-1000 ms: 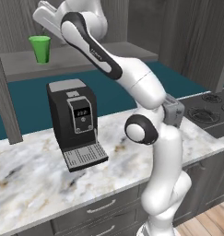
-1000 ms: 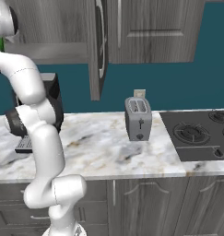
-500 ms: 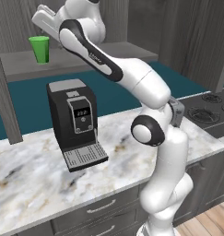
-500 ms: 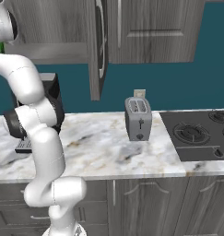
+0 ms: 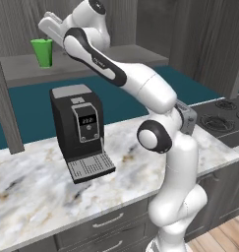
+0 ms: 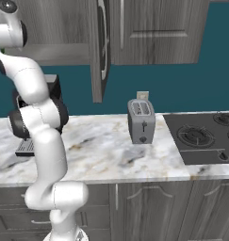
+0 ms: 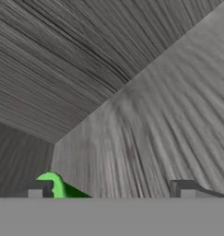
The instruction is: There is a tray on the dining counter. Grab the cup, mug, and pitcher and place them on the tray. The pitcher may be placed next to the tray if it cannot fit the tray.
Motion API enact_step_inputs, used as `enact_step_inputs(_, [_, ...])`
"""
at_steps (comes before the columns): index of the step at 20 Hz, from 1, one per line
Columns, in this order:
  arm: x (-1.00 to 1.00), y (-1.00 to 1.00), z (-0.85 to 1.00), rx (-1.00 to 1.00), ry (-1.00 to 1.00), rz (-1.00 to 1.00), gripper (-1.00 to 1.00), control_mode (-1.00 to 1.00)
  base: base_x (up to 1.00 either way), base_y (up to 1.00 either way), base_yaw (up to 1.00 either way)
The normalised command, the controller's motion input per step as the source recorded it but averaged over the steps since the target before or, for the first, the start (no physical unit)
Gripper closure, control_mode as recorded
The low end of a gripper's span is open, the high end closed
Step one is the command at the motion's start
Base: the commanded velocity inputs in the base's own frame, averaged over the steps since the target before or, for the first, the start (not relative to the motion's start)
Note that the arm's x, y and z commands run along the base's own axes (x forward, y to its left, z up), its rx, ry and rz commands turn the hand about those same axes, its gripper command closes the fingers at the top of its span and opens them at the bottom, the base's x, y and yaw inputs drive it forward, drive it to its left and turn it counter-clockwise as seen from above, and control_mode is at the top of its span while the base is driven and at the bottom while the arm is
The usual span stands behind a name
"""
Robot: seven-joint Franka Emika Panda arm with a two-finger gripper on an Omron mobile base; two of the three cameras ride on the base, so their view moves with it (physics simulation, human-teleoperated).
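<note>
The green cup (image 5: 42, 51) stands upright on a grey cabinet shelf (image 5: 86, 61) above the coffee machine. My gripper (image 5: 47, 25) hangs just above and right of the cup's rim, at the end of the raised arm. In the hand view the gripper (image 7: 111, 190) is open, its fingertips (image 7: 39, 189) wide apart. The cup's green rim (image 7: 56, 183) sits beside the left fingertip, in the gap between the two. Nothing is held. The tray, mug, pitcher and dining counter are out of view.
A black coffee machine (image 5: 81, 130) stands on the marbled worktop (image 5: 37, 182) under the shelf. An open cabinet door (image 6: 101, 47) hangs right of the arm. A grey toaster (image 6: 141, 121) and a stove (image 6: 203, 136) lie further right.
The hand has eased a little lower toward the green cup. The jaws stayed wide apart.
</note>
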Motion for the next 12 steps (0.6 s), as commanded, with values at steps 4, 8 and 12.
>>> enact_step_inputs(4, [0.00,0.17,-0.10,-0.08,0.15,0.02,-1.00,-1.00,0.00,0.00,0.00])
enact_step_inputs(8, [-0.01,0.19,-0.09,-0.10,0.12,0.02,-1.00,-1.00,0.00,0.00,0.00])
enact_step_inputs(12, [-0.12,0.10,-0.13,-0.10,0.12,0.00,-1.00,-1.00,0.00,0.00,0.00])
